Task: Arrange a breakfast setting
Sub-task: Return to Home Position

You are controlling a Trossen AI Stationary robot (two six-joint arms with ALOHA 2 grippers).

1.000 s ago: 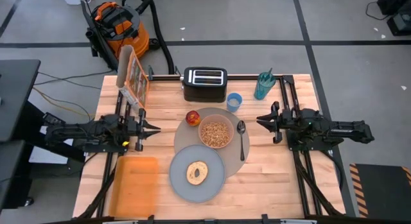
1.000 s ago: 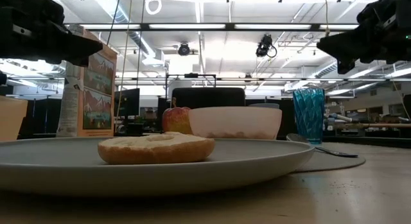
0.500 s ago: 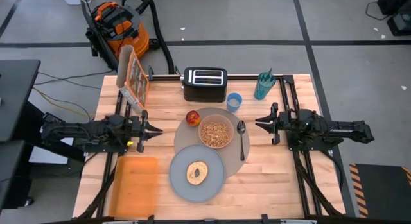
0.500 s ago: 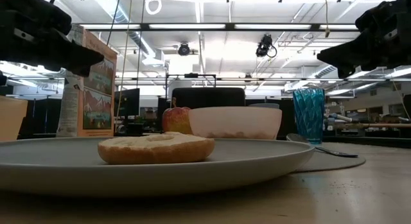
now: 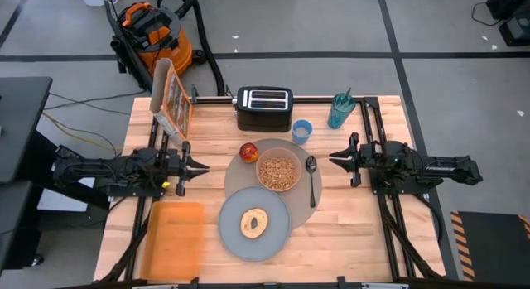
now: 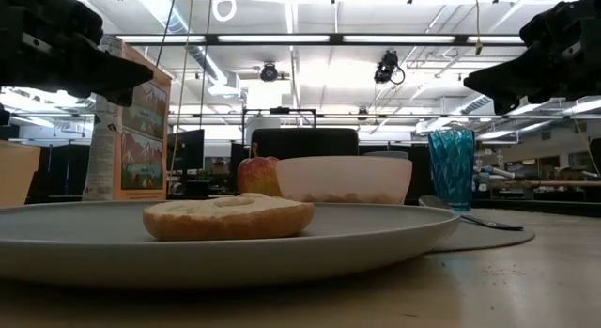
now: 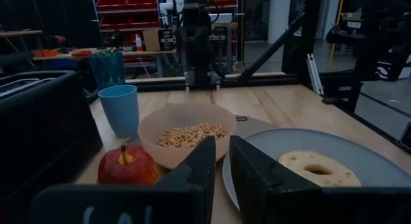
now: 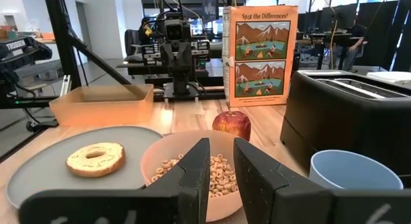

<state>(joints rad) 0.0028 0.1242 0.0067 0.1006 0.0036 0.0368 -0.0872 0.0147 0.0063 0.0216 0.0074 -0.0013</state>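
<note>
Nearest on the worktop (image 5: 356,239), the bagel (image 5: 253,223) is seen on the grey plate (image 5: 232,239). Beyond it, on the taupe mat (image 5: 296,203), the cereal-filled pink bowl (image 6: 347,180) is flanked by the red apple (image 5: 248,151) and dark spoon (image 5: 311,180), with the blue cup (image 5: 302,131) behind. The left claw (image 5: 204,167) and right claw (image 5: 333,159), both narrowed and empty, are holding still at either side. The setting is judged complete.

Room check: your workshop bay, lit from overhead.
You have a grey floor (image 5: 447,24) crossed by black tape lines (image 5: 331,54), an orange shop vacuum (image 5: 153,32) behind the wooden table (image 5: 348,231), ceiling strip lights (image 6: 310,41) on, and red shelving (image 7: 135,0) farther off.
</note>
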